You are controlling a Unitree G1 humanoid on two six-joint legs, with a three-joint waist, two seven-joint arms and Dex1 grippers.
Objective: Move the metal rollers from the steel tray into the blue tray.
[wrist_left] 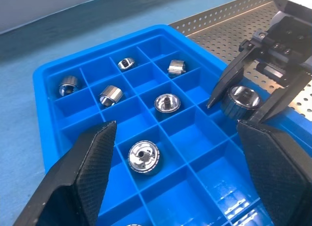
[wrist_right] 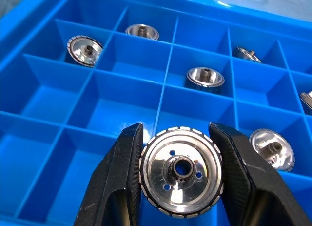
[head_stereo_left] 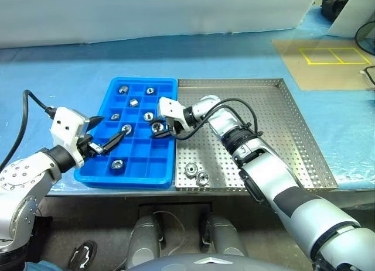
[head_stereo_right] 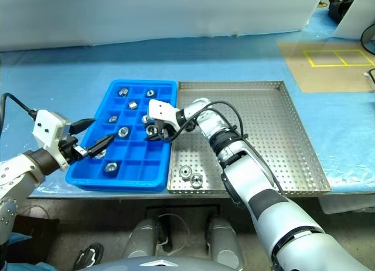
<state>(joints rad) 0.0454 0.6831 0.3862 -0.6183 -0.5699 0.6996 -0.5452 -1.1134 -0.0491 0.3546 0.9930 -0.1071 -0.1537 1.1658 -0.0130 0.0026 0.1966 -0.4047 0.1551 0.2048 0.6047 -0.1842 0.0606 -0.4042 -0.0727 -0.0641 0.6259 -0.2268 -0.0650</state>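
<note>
Steel glints between the fingers of the right gripper, which are clamped on the rim of one roller, its flat face with the centre hole turned up toward the wrist. It hangs over the blue tray at the edge nearest the steel tray, an empty compartment directly beneath, so the drop is probably straight down. Two more rollers lie near the steel tray's front rim. The left gripper hovers wide open, empty, over the blue tray's opposite side.
</note>
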